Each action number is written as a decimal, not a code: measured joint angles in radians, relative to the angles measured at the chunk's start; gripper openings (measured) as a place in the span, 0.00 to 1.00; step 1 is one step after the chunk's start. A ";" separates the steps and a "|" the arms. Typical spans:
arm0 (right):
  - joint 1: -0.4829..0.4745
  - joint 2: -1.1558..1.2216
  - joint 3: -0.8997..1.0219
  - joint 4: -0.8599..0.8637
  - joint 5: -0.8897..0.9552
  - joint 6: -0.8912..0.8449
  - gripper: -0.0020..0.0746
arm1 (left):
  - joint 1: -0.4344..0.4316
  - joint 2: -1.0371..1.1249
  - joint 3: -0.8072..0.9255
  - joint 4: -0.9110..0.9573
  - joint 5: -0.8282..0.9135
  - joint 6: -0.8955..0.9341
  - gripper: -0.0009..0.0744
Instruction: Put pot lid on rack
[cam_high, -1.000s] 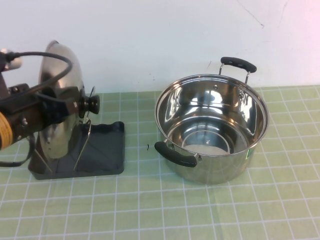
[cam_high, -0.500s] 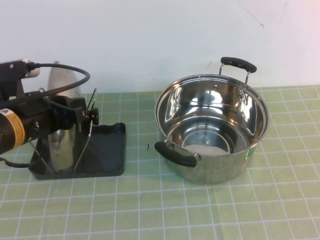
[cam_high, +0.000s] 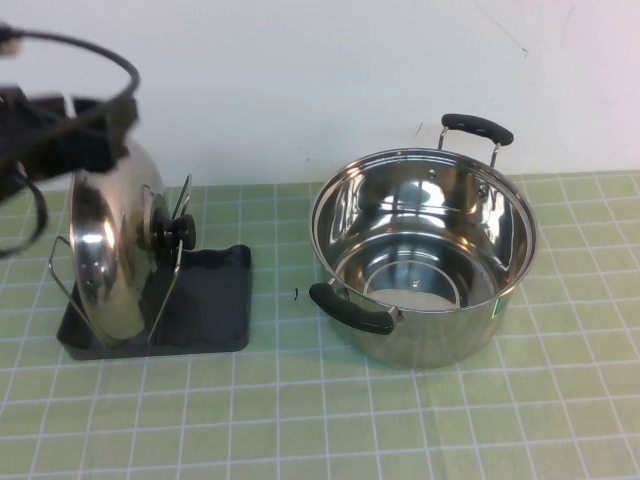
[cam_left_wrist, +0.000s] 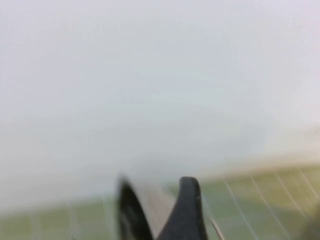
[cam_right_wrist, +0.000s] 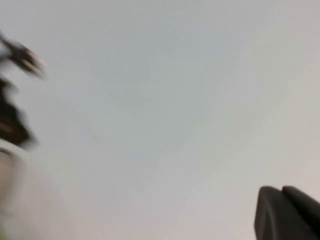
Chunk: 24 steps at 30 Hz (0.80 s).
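The pot lid (cam_high: 105, 250) stands on edge in the rack (cam_high: 215, 300), between its wire loops, with its black knob (cam_high: 183, 232) facing the pot. My left gripper (cam_high: 95, 140) is raised just above the lid's top edge, apart from the knob and holding nothing. In the left wrist view one dark finger (cam_left_wrist: 187, 210) shows, with a wide gap beside it. My right gripper (cam_right_wrist: 287, 215) shows only in the right wrist view, against the white wall, its two dark fingertips pressed together and empty.
A deep steel pot (cam_high: 425, 250) with two black handles stands open on the green checked mat, right of the rack. A white wall runs along the back. The left arm's black cable (cam_high: 120, 60) loops above the lid.
My left gripper has let go of the lid's knob and risen up and back. The lid now stands alone in the rack.
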 joint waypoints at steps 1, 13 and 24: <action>0.000 0.000 -0.005 0.001 0.089 -0.033 0.02 | 0.000 -0.017 -0.015 0.027 0.025 0.000 0.73; 0.000 0.106 -0.158 0.246 1.040 -0.789 0.02 | 0.000 -0.174 -0.054 0.186 0.406 0.031 0.10; 0.000 0.118 -0.397 0.833 1.138 -1.037 0.02 | 0.000 -0.184 -0.015 -0.109 0.519 0.279 0.01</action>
